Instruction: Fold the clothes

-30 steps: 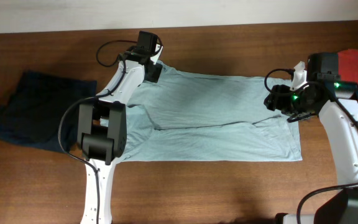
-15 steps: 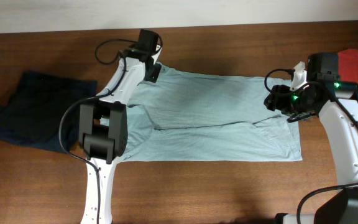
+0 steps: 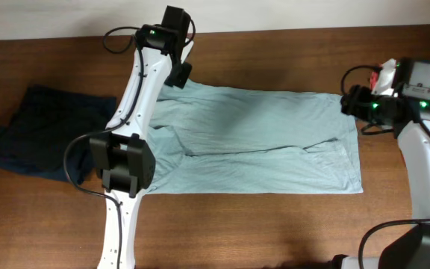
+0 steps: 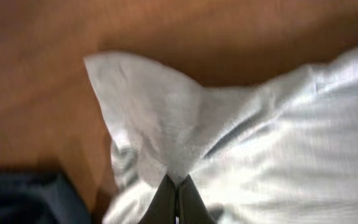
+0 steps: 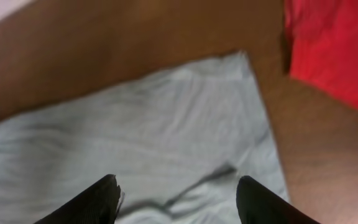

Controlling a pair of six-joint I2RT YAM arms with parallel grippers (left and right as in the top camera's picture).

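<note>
The pale T-shirt (image 3: 260,142) lay flat on the counter (image 3: 275,232), its long axis running side to side between the two arms. The left gripper (image 4: 176,182) was clenched on a pinch of cloth at the T-shirt's far left corner, the fabric drawn up into a peak at its tips. The right gripper (image 5: 176,190) hung released over the T-shirt near its far right corner, with nothing between its fingers and the cloth flat beneath. Only one end of the far edge was held; the other end lay closest to the right arm. A navy garment (image 3: 43,134) sat left of the T-shirt, and a red shirt (image 5: 334,50) lay past its right edge, apart from it.
</note>
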